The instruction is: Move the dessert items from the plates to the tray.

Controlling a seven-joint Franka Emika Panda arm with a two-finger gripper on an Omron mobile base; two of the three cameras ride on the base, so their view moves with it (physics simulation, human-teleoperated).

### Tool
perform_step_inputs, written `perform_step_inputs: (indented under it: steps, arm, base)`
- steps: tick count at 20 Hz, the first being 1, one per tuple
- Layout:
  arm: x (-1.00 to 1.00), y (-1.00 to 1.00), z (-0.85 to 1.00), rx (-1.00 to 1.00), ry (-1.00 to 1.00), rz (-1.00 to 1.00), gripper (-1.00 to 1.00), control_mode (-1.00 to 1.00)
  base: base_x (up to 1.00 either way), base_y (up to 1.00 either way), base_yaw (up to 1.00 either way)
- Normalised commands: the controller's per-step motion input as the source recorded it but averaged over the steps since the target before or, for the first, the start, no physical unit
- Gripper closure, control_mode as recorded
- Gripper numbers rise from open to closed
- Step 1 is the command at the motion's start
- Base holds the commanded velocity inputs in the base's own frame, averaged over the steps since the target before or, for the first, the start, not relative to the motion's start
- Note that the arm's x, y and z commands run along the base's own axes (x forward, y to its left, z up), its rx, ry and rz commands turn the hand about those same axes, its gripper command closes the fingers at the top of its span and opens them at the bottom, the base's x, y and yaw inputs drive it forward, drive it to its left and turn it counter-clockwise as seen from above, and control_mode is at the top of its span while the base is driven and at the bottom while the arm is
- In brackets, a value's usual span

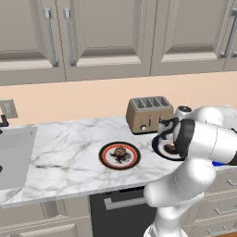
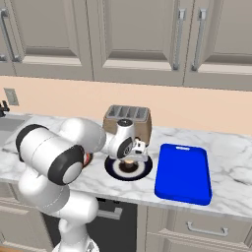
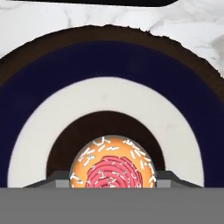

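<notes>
My tool (image 2: 132,158) is down over the navy plate (image 2: 114,170), its fingers clamped on the pink-frosted cupcake (image 3: 113,168) at the plate's centre. The grip looks low and close to the frosting; if I lift fast the cupcake could tip or slip out before reaching the blue tray (image 2: 183,172), just beside the plate on the worktop (image 2: 226,147).

The arm's white links hide the right part of the navy plate (image 1: 159,147) in the left base view (its left side and dark centre show), the blue tray (image 1: 219,163) there reduced to a sliver.
</notes>
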Motion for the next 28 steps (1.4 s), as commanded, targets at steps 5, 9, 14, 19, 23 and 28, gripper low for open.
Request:
perform_step_inputs:
  steps: [5, 9, 14, 19, 23, 28]
  arm:
    - [-0.1, -0.54, 0.56, 0.02, 0.0, 0.0, 1.0, -1.0]
    - [-0.25, -0.43, 0.59, 0.0, 0.03, 0.0, 1.0, -1.0]
    - [-0.03, -0.51, 0.41, 0.0, 0.09, 0.0, 1.0, -1.0]
    - [0.06, -0.68, 0.13, 0.0, 0.21, 0.0, 1.0, -1.0]
    - [0.05, -0.78, -0.02, 0.01, 0.16, 0.0, 1.0, -1.0]
    - [0.04, -0.53, -0.23, 0.01, 0.01, 0.0, 1.0, -1.0]
  base:
    - [0.0, 0.0, 0.0]
    - [0.0, 0.0, 0.0]
    - [0.0, 0.0, 0.0]
    - [0.0, 0.0, 0.0]
    - [0.0, 0.0, 0.0]
    - [0.0, 0.0, 0.0]
